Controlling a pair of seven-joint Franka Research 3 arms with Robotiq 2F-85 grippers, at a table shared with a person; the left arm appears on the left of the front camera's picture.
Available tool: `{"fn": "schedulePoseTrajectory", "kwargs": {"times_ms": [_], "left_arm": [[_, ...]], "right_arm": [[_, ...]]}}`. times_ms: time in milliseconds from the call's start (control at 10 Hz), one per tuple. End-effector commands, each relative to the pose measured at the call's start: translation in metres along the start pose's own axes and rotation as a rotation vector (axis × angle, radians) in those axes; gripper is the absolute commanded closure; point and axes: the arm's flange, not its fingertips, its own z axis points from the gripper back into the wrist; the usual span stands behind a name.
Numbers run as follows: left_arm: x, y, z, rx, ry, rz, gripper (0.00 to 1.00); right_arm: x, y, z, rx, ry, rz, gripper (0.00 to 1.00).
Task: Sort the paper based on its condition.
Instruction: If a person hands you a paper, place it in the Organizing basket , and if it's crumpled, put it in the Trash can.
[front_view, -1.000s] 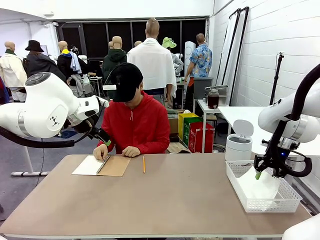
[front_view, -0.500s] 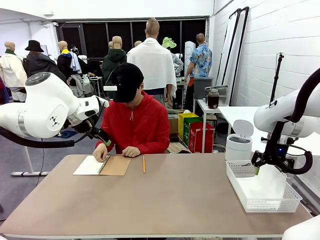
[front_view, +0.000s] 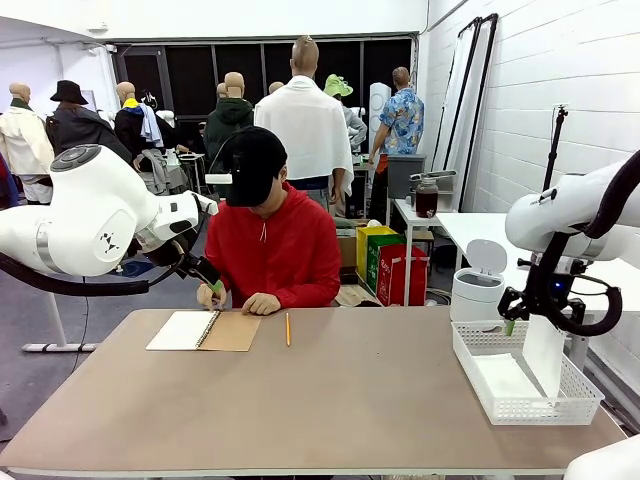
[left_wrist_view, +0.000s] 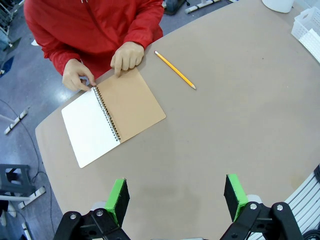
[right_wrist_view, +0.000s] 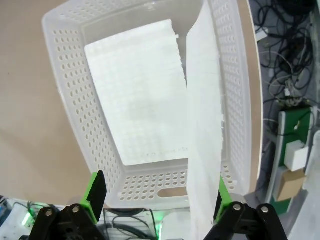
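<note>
- The right tool (front_view: 528, 325) hangs over the white mesh basket (front_view: 478, 385) at the right of the front view, its jaws spread wide.
- A sheet of paper (front_view: 545, 357) stands nearly on edge in the basket, leaning toward the far-right wall, just under that tool.
- In the right wrist view the same sheet (right_wrist_view: 202, 130) runs as a tall strip up the right of the frame, passing close by the right green pad; whether the pad touches it I cannot tell.
- Another white sheet (right_wrist_view: 137, 95) lies flat on the basket floor, centre of the frame.
- The left tool (left_wrist_view: 175, 197) hovers above the bench (left_wrist_view: 225, 125), jaws wide apart and nothing between the green pads.
- An open spiral notebook (left_wrist_view: 112, 115) lies at left centre of the left wrist view, white page left, brown cover right.
- The person's hands (left_wrist_view: 127, 56) rest at the notebook's upper edge.
- A yellow pencil (left_wrist_view: 175, 70) lies just right of the notebook, apart from it.
</note>
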Motion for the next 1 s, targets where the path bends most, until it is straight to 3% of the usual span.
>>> {"fn": "schedulePoseTrajectory", "kwargs": {"times_ms": [0, 200, 900], "left_arm": [[0.000, 0.001, 0.000, 0.000, -0.004, 0.001, 0.00], [0.000, 0.001, 0.000, 0.000, -0.004, 0.001, 0.00], [0.000, 0.001, 0.000, 0.000, -0.004, 0.001, 0.00]], "right_arm": [[-0.005, 0.011, 0.001, 0.030, 0.003, 0.001, 0.00], [-0.004, 0.017, -0.007, 0.013, 0.023, 0.013, 0.00], [0.001, 0.047, -0.040, 0.139, 0.113, 0.058, 0.00]]}}
